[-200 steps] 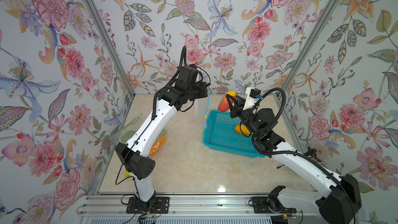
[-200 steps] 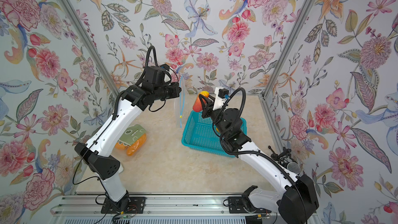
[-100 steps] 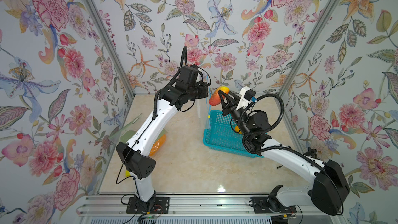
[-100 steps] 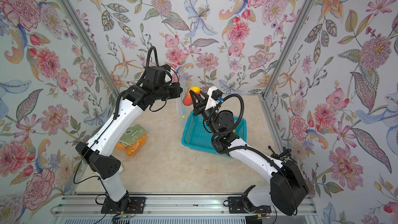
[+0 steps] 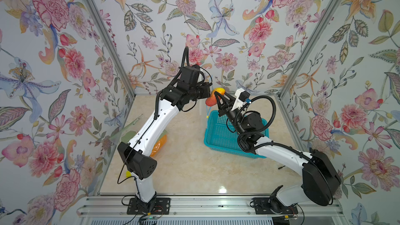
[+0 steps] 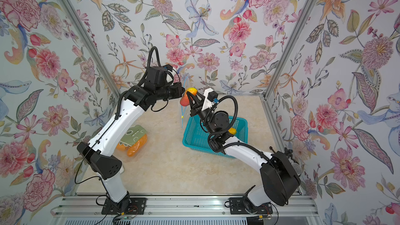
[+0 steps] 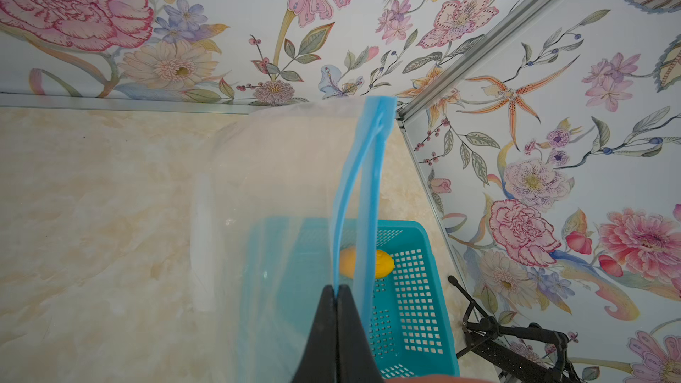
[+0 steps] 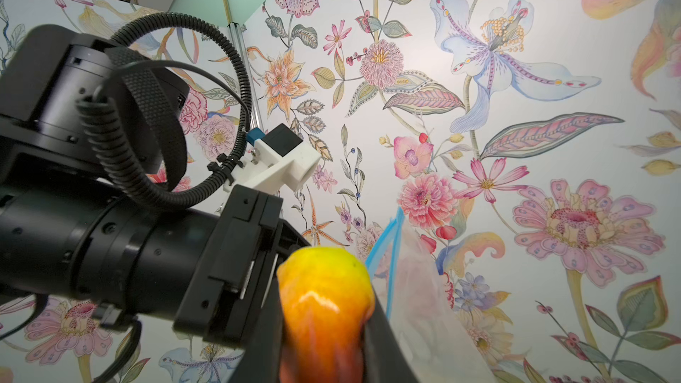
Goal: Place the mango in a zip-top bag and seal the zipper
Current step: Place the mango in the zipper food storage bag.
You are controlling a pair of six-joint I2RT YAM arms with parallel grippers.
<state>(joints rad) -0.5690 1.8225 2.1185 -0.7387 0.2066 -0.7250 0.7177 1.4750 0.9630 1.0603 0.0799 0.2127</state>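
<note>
Left fingers (image 7: pixel 320 333) press together on the bag (image 7: pixel 280 178) at its blue zip strip; right fingers (image 8: pixel 385 357) pinch the mango (image 5: pixel 213 100) just beside them, the basket (image 5: pixel 216 135) lower down. The left wrist view shows a yellow fruit (image 7: pixel 383 263) in the basket, which the right arm (image 5: pixel 279 150) mostly hides from above.

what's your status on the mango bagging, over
Left gripper shut on zip-top bag, bag hanging. Right gripper holds mango aloft beside bag, not in yet. Bag mouth narrowly parted; teal basket below.
</note>
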